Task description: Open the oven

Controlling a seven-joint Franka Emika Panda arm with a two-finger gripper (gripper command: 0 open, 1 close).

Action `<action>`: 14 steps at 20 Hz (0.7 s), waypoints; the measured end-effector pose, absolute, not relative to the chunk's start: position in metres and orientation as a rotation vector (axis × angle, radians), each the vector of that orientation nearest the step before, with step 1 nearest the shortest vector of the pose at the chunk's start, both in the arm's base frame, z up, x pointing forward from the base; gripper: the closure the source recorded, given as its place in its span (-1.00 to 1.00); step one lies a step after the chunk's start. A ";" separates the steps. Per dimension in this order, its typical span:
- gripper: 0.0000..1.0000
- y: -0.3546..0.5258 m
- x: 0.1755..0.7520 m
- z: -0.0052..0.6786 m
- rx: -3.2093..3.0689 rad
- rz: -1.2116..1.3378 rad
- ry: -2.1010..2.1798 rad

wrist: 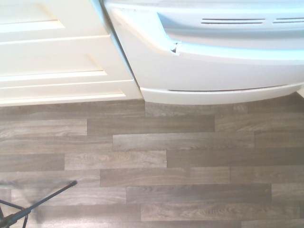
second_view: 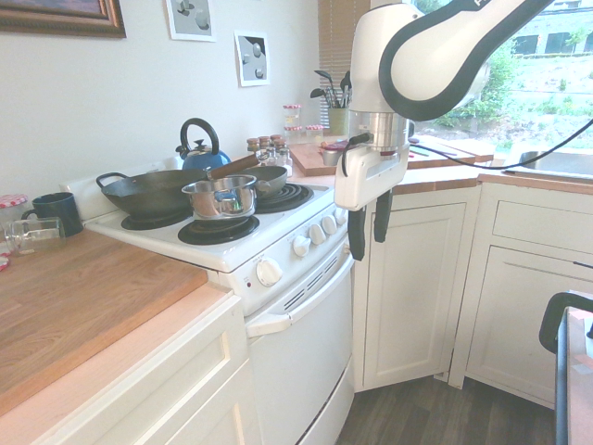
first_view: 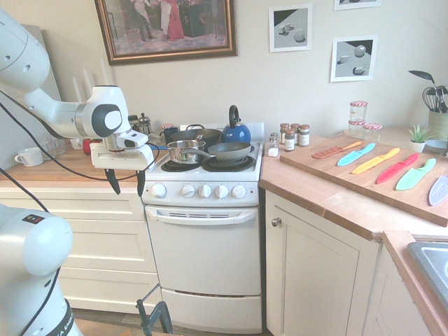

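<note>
You're holding the white two-finger gripper with dark fingertips (first_view: 126, 183) in front of the range, its fingers spread apart and nothing showing between them. They're pointing down at the floor, with the white, dark-trimmed Franka arm (first_view: 64, 115) coming in at upper level and the wrist hanging roughly upright. Just beyond, the small white freestanding oven (first_view: 206, 255) is standing between the cream cabinets (second_view: 417, 278), its door shut. Its long white bar handle (first_view: 203, 218) is running across the top of the door, under the row of white knobs (first_view: 204, 190). In the first exterior view your fingertips are showing up and to the left of it; nothing is touching the bar. Up on the black burners, a shiny steel saucepan (second_view: 220, 197) and dark pans are sitting, and a blue kettle (first_view: 236, 134) is standing behind.

So you're looking at the approach, by my reading, with the pull still ahead. Next you're probably needing to lower toward handle height, line up with the bar and bring one finger behind it, or close around it, before drawing the door out and down. You're wanting to watch those knobs: coming in too high could catch one.
</note>
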State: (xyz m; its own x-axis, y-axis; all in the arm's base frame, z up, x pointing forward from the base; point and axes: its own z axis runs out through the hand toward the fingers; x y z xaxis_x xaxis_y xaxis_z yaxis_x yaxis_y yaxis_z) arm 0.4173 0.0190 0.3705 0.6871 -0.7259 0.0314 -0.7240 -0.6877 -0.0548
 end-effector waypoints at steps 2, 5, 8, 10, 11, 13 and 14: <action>-1.00 0.016 0.419 0.371 -2.845 -0.077 1.233; -1.00 0.007 0.420 0.359 -2.857 -0.033 1.256; -1.00 -0.001 0.422 0.323 -2.873 0.018 1.276; -1.00 -0.008 0.423 0.290 -2.869 0.052 1.293; -1.00 -0.012 0.425 0.273 -2.870 0.056 1.295; -1.00 -0.020 0.431 0.241 -2.867 0.040 1.294; -1.00 -0.026 0.437 0.227 -2.871 0.011 1.290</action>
State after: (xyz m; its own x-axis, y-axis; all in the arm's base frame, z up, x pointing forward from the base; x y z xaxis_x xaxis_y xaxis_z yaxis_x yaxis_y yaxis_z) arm 0.4373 -0.0261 0.2267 0.6638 -0.7479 -0.0043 -0.7478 -0.6638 0.0081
